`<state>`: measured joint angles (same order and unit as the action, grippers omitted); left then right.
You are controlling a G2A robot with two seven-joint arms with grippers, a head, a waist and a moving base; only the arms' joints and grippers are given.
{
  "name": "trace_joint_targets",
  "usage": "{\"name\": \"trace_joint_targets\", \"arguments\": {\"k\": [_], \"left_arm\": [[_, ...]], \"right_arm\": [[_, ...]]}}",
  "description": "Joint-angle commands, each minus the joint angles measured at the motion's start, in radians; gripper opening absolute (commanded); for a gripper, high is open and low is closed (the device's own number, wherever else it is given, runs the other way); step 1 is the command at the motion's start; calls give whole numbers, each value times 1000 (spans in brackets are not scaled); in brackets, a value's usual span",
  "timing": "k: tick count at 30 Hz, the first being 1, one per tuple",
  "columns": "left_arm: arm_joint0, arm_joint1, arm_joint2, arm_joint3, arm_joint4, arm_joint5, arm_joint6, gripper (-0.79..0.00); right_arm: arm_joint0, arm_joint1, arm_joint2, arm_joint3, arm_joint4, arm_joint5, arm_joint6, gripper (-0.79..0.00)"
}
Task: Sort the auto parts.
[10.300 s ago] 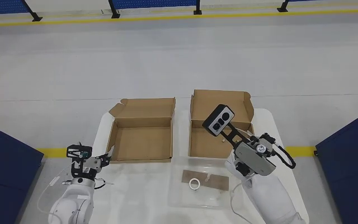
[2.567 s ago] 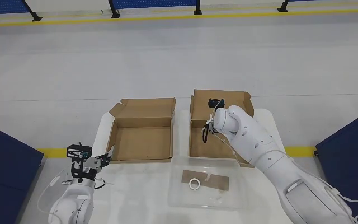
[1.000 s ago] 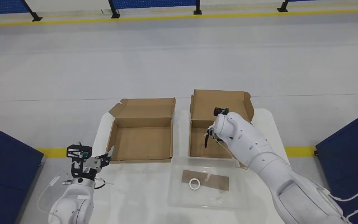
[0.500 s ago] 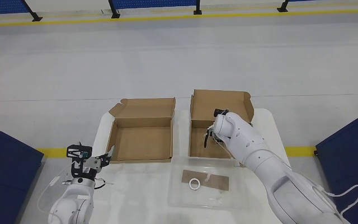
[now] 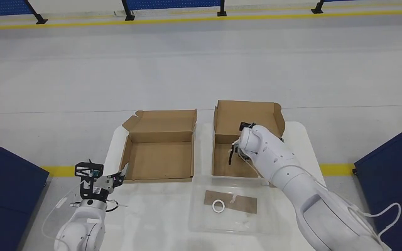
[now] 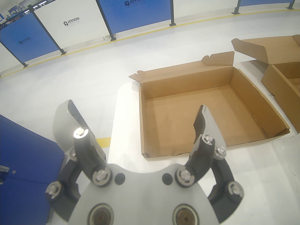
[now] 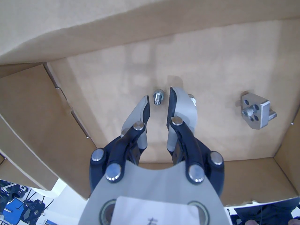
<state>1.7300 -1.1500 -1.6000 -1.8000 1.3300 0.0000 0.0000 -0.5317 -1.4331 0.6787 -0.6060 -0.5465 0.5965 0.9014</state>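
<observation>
Right gripper (image 7: 158,92) spread, bolt (image 7: 157,99) lying loose between its tips on the cardboard box (image 7: 211,59) floor; I'd lift straight up, no dragging.

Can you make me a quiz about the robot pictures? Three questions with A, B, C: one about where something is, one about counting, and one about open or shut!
1. Where is the right gripper?
A. in a drawer
B. inside the right cardboard box
C. on a shelf

2. How many cardboard boxes stand on the table?
A. one
B. four
C. two

3. How are the left gripper's jaws?
A. open, holding nothing
B. shut tight, tips touching
C. shut on a spoon

Answers:
1 B: the right wrist view shows cardboard walls around it.
2 C: in the top view the left cardboard box stands beside the right one.
3 A: the left wrist view shows a wide gap with nothing in it.
</observation>
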Motion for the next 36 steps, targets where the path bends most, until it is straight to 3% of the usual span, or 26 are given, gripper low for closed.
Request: {"name": "trace_joint_targets", "arguments": {"k": [1, 11, 13, 14, 15, 22, 29, 36], "left_arm": [[0, 0, 0, 0, 0, 0, 0, 0], [0, 0, 0, 0, 0, 0, 0, 0], [0, 0, 0, 0, 0, 0, 0, 0], [0, 0, 0, 0, 0, 0, 0, 0], [0, 0, 0, 0, 0, 0, 0, 0], [0, 0, 0, 0, 0, 0, 0, 0], [0, 0, 0, 0, 0, 0, 0, 0], [0, 0, 0, 0, 0, 0, 0, 0]], "right_arm": [[2, -3, 2, 2, -1, -3, -3, -585], [6, 4, 26, -51, -29, -1, 8, -391], [2, 12, 37, -81, -43, 12, 14, -222], [-1, 16, 44, -97, -50, 19, 18, -80], [-6, 21, 52, -115, -55, 26, 22, 0], [-75, 89, 168, -326, -103, 37, 57, 0], [-296, 201, 465, -732, -69, -129, 191, 0], [-514, 263, 749, -1018, 90, -278, 353, 0]]}}
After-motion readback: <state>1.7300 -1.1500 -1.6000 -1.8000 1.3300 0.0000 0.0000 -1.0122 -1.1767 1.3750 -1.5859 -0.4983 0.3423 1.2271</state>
